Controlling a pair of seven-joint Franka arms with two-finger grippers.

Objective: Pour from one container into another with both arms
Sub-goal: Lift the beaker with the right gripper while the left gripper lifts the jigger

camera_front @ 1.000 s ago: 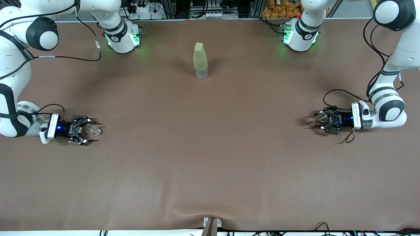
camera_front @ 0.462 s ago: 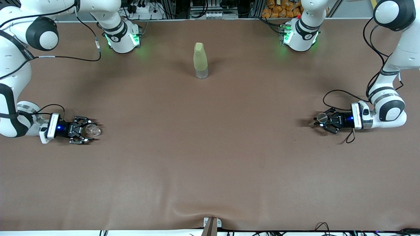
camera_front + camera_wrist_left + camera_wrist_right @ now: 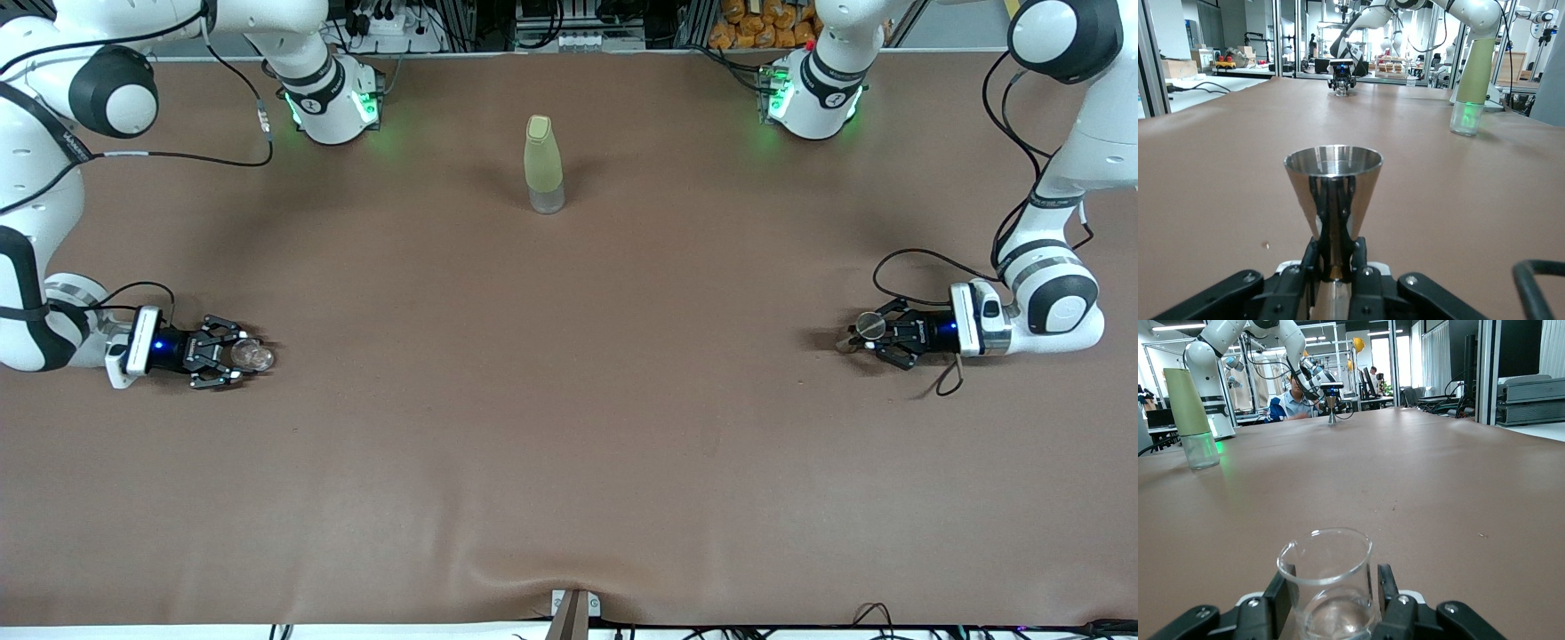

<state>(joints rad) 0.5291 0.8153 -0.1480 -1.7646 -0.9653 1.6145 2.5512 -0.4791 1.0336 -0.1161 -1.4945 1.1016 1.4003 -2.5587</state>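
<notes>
Your right gripper [image 3: 233,355] is closing around the glass cup [image 3: 253,356], its two fingers [image 3: 1281,593] not yet gripping the cup's sides. In the right wrist view the cup [image 3: 1327,580] stands upright between them, mouth up. Take the tall yellow-green bottle [image 3: 543,164] as your landmark: this gripper and cup sit low at the table [image 3: 569,444], well away from the bottle toward the right arm's end and nearer to the front camera than it.

Your left gripper [image 3: 876,332] is clamped on the metal jigger [image 3: 869,324]. The left wrist view shows its fingers [image 3: 1358,257] squeezing the jigger's narrow waist, with the jigger [image 3: 1333,200] upright and its round rim open to the top. This pair lies well away from the bottle toward the left arm's end of the table, again nearer to the front camera than the bottle.

The bottle itself stands upright and alone at the middle of the table, close to the arms' bases, roughly midway between the two grippers along the table's length.
</notes>
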